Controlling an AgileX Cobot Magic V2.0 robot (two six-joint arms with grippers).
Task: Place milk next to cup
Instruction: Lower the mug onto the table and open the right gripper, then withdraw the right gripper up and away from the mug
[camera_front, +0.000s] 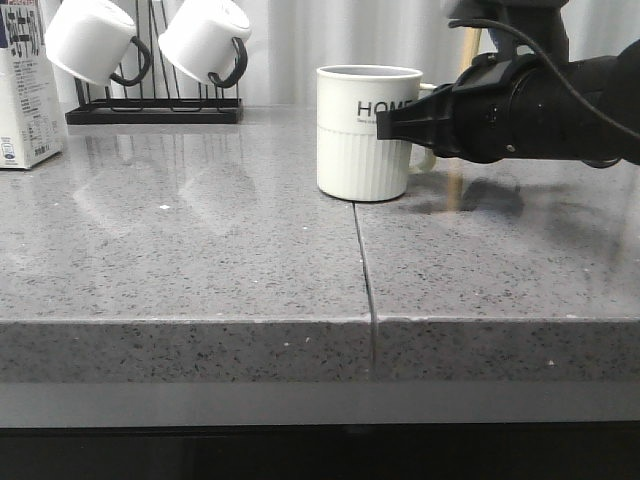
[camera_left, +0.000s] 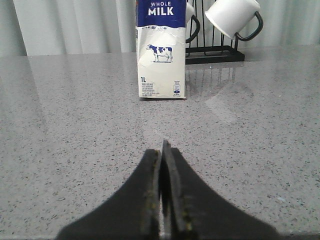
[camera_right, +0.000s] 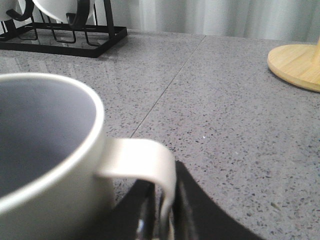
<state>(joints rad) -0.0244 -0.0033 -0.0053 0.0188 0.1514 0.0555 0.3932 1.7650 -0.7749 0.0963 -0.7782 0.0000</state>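
Note:
The milk (camera_front: 25, 85), a white carton with a dark blue top, stands upright at the far left of the counter. It also shows in the left wrist view (camera_left: 161, 50), well ahead of my left gripper (camera_left: 163, 150), which is shut and empty well above the counter. The cup (camera_front: 365, 135), a cream ribbed mug with "HOME" on it, stands mid-counter. My right gripper (camera_front: 400, 122) reaches in from the right. In the right wrist view it (camera_right: 167, 205) is opening around the handle (camera_right: 145, 160) of the cup (camera_right: 45, 150). The left gripper does not show in the front view.
A black mug rack (camera_front: 150, 112) with two white black-handled mugs (camera_front: 95, 40) stands at the back left, behind the milk. A round wooden base (camera_right: 295, 62) sits behind the cup on the right. A seam (camera_front: 365, 270) runs across the grey counter.

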